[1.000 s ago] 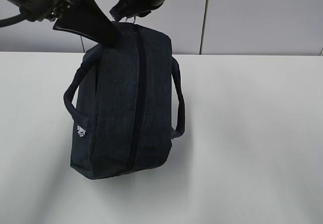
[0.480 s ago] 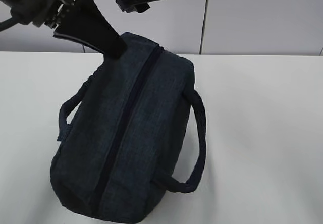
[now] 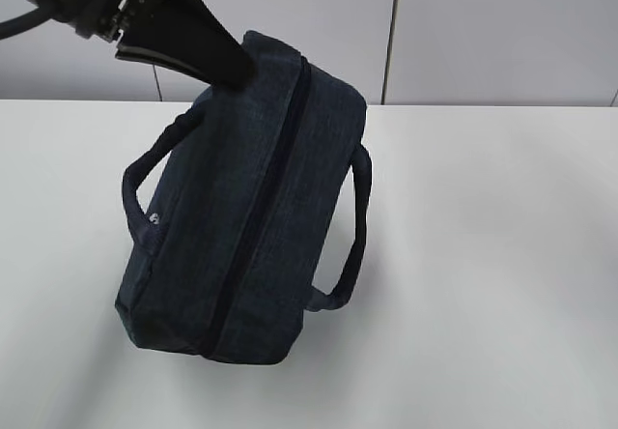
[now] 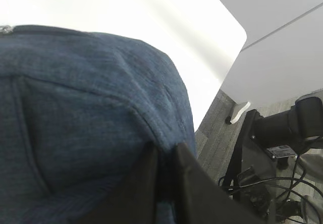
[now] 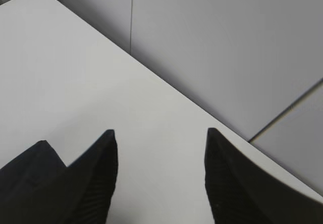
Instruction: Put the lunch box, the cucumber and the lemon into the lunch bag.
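The dark navy lunch bag (image 3: pixel 241 216) hangs tilted above the white table, its lower end down at the front left. Its zipper (image 3: pixel 275 187) runs shut along the side facing me, with a loop handle (image 3: pixel 352 226) on each flank. My left gripper (image 3: pixel 230 66) is shut on the fabric at the bag's upper far corner; in the left wrist view the left gripper (image 4: pixel 164 151) pinches a fold of the lunch bag (image 4: pixel 75 108). My right gripper (image 5: pixel 160 133) stands open and empty over bare table. The lunch box, the cucumber and the lemon are out of view.
The white table (image 3: pixel 483 255) stretches to the right of the bag, with grey wall panels (image 3: pixel 483 33) behind it. Beyond the table's rounded corner, the left wrist view shows a black camera stand with cables (image 4: pixel 282 133) on the floor.
My right gripper let go of the bag's top, opened and left the exterior view. The bag, held only by the left gripper, swung out towards the camera and now hangs tilted.
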{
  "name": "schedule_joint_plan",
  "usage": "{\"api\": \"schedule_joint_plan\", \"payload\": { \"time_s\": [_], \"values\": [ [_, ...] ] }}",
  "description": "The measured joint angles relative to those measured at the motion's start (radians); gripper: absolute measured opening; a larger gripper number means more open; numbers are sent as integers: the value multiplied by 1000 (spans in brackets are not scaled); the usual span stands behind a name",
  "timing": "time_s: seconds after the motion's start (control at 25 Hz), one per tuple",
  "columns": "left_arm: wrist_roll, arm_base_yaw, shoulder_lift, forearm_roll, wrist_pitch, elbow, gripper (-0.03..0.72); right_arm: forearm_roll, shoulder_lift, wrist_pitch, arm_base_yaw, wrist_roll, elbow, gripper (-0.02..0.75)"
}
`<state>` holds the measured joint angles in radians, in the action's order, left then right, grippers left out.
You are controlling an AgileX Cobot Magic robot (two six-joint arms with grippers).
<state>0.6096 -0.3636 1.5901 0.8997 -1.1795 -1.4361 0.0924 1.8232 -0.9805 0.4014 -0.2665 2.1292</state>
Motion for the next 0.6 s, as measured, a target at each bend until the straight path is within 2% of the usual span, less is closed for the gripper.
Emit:
{"api": "schedule_joint_plan", "payload": {
  "time_s": [0.16, 0.24, 0.36, 0.6],
  "values": [
    [-1, 0, 3, 27, 11, 0, 17, 8, -92, -8, -23, -4, -41, 414],
    [-2, -1, 16, 48, 11, 0, 17, 16, -165, 34, -23, -17, -99, 414],
    [-3, -7, 40, 78, 19, 0, 17, 23, -297, 157, -23, -31, -257, 414],
    [-3, -53, 47, 90, 81, 2, 17, 23, -590, 426, -23, -48, -682, 414]
  ]
}}
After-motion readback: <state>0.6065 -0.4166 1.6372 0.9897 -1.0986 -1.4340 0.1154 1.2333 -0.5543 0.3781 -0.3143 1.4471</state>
